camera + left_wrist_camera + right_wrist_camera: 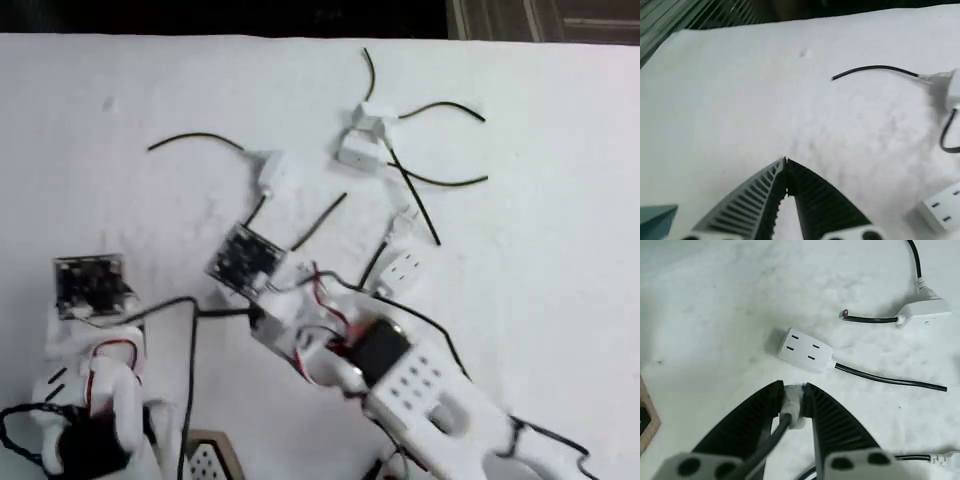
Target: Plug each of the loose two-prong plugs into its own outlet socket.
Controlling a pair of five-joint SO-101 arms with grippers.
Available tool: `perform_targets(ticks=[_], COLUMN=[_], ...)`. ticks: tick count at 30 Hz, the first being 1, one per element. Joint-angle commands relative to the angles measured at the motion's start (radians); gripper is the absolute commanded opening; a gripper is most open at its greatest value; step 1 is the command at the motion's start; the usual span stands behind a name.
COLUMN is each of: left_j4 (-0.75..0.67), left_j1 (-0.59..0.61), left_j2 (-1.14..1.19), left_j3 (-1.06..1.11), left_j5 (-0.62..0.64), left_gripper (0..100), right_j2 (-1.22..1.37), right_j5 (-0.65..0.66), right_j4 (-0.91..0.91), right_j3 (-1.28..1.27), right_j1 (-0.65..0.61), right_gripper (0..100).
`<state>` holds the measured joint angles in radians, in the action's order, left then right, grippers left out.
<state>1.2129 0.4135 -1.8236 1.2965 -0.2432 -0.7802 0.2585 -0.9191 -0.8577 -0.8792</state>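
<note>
Clamped narrow on white two-prong plug (791, 412) in right gripper (794, 387); just ahead of tips, white outlet socket (805, 350), slots upward, lying crosswise.

White plug (791, 407) on black cord, clamped in right gripper (794, 388), white socket block (805, 351) flat just ahead, 4 slots up, 2nd block (924, 314) beyond.

tabletop (560, 250): white, faintly mottled, spreads all round the jaws | far past the jaws: tabletop edge, then dark strip (200, 15) | planks (560, 18): grey-brown, beyond that edge | slats (675, 15): greenish, off the tabletop corner | light: even, shadows soft
</note>
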Motion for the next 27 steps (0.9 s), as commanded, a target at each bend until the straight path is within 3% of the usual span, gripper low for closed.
perform_targets(ticks=[1, 7, 14, 27], left_j4=[-0.169, -0.227, -0.221, -0.221], left_j1=[0.156, 0.243, 0.248, 0.246], left_j2=[-0.002, -0.002, -0.002, -0.002], left_j3=[0.155, 0.226, 0.227, 0.230], left_j5=[0.049, 0.049, 0.051, 0.051], left_gripper=[2, 2, 2, 2], right_j2=[0.134, 0.366, 0.572, 0.716], right_j5=[-0.029, -0.094, -0.195, -0.218], right_j4=[0.073, 0.170, 0.297, 0.430], right_j3=[0.098, 0.199, 0.265, 0.269], right_j1=[0.005, 0.005, 0.005, 0.005], right_gripper=[1.9, 1.9, 1.9, 1.9])
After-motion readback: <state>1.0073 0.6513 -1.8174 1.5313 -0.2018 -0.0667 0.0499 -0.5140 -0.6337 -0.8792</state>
